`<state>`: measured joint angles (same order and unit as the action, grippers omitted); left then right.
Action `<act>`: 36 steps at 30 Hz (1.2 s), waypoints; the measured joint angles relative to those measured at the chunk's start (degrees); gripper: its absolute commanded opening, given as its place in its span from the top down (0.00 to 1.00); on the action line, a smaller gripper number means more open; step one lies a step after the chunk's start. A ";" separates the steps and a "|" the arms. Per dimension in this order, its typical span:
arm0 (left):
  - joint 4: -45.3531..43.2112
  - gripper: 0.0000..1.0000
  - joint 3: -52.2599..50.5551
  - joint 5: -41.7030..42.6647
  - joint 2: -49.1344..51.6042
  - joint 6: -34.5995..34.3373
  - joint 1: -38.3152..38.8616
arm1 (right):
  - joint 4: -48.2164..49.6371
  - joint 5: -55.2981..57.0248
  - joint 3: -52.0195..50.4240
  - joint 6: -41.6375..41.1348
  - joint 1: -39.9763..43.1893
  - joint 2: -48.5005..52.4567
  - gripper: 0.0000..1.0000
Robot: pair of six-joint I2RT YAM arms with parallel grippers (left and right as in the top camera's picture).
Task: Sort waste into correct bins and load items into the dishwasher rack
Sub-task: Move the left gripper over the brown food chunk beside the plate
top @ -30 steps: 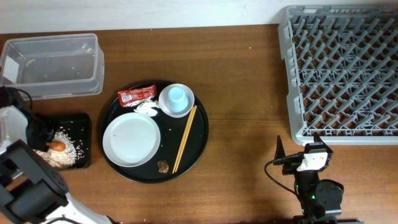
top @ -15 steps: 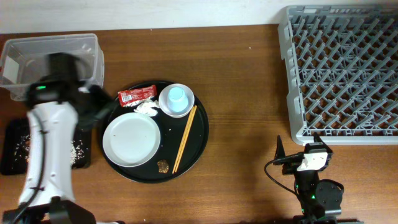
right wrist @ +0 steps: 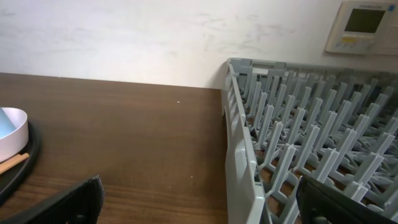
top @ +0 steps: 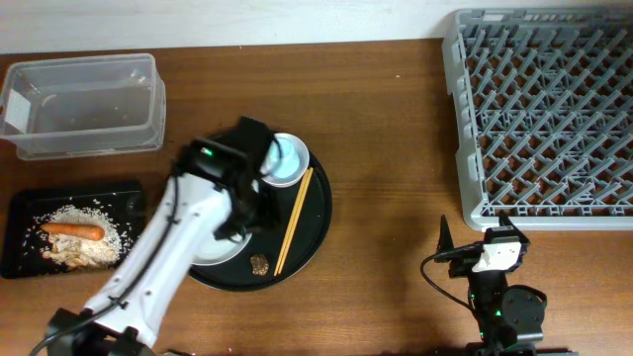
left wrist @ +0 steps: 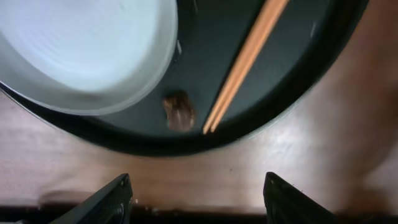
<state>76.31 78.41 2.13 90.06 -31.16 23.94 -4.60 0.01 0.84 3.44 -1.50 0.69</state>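
At the far left, the clear plastic tub [top: 84, 104] stands near the table's back edge. In front of it lies the shallow black rectangular tray [top: 25, 213], holding pale rice scraps [top: 97, 247] with the orange carrot [top: 74, 230] lying on them.

The left arm reaches over the round black tray [top: 316, 218]. In the wrist view the left gripper [left wrist: 199, 199] hangs with its fingers [left wrist: 115, 194] apart and nothing between them, above the tray's near rim. Ahead of it lie the white plate [left wrist: 81, 50], the brown lump [left wrist: 177, 112] just beside the plate's rim, and a pair of wooden chopsticks [left wrist: 245, 62] to the lump's right. At the back of the round tray the pale-blue cup [top: 286, 153] sits in the small white dish [top: 300, 166].

Well to the right, the right gripper [right wrist: 199, 186] rests near the table's front edge, jaws spread wide and empty. The grey dishwasher rack [top: 549, 109] fills the back right corner.
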 measured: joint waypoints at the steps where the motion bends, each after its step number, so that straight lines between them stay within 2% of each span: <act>1: -0.22 0.32 -2.67 -0.42 -0.61 -0.37 2.82 | -0.02 0.00 0.00 0.04 0.00 0.00 0.02; 5: -2.99 0.30 -8.13 -1.53 -2.05 -1.42 5.53 | -0.02 0.00 0.00 0.00 0.00 0.00 0.02; 13: -10.97 0.24 -17.05 -2.58 -3.72 -2.21 5.33 | -0.02 0.00 0.00 0.00 0.00 0.00 0.02; 19: -16.63 0.22 -24.37 -2.58 -3.87 -8.68 5.33 | -0.02 0.00 0.00 0.02 0.00 0.00 0.02; 27: -27.91 0.22 -30.86 -1.31 -3.93 -12.00 5.33 | -0.02 0.00 0.00 0.00 0.00 0.00 0.02; 36: -28.87 0.30 -30.95 -1.97 -3.69 -15.04 3.89 | 0.00 0.00 0.00 0.02 0.00 0.00 0.02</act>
<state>47.44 47.46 0.16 86.37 -46.19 27.83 -4.60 0.01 0.84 3.46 -1.50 0.69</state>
